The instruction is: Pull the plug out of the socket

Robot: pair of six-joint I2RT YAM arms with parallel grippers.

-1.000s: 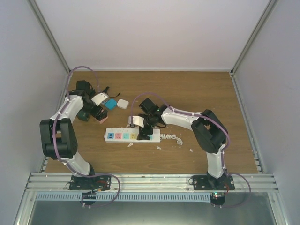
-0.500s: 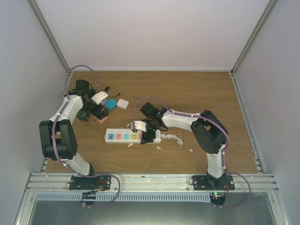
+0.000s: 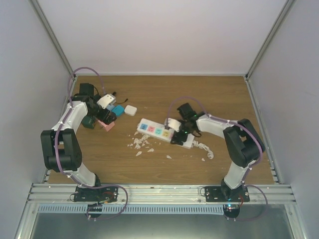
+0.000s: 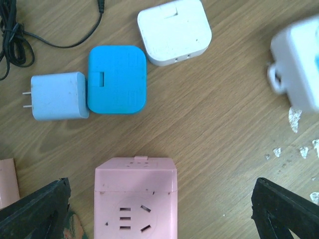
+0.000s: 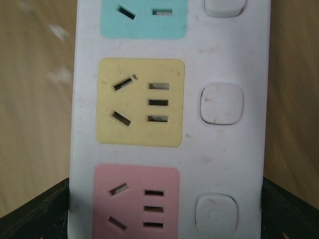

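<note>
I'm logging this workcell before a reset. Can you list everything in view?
power strip: one, white with coloured socket faces, mid-table, angled
coiled cord: one, white, at the strip's right end
white adapter: one, white, far left
blue adapter: one, bright blue, beside the white one
plug block: one, light blue, against the blue adapter
socket cube: one, pink, below the left gripper
cable: one, black, far-left corner
scraps: many, white, near the strip
table: one, brown wood
left gripper: one, black, open
right gripper: one, black, closed across the strip
</note>
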